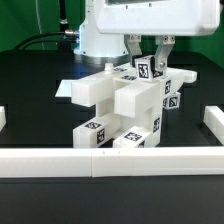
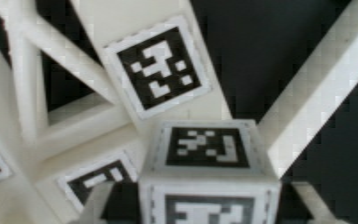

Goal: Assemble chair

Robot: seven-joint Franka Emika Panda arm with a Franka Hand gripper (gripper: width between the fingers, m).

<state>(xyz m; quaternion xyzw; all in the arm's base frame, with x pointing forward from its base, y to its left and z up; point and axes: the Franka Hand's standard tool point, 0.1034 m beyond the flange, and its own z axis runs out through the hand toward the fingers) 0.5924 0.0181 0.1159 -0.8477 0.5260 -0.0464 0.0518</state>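
The chair (image 1: pixel 120 105) stands part-built in the middle of the black table, a cluster of chunky white panels and blocks with black-and-white tags. My gripper (image 1: pixel 147 62) hangs straight down over its far upper part, its two fingers on either side of a small tagged cube. In the wrist view the cube (image 2: pixel 202 148) fills the space between my fingers (image 2: pixel 105 200), tag faces on its top and side. The gripper (image 2: pixel 202 205) looks shut on it. A slanted white panel with a large tag (image 2: pixel 163 68) lies beyond the cube.
Long plain white border rails enclose the work area: one along the front (image 1: pixel 110 160), a short one at the exterior view's left (image 1: pixel 3 118) and one at its right (image 1: pixel 213 120). The white robot base (image 1: pixel 100 30) stands behind the chair.
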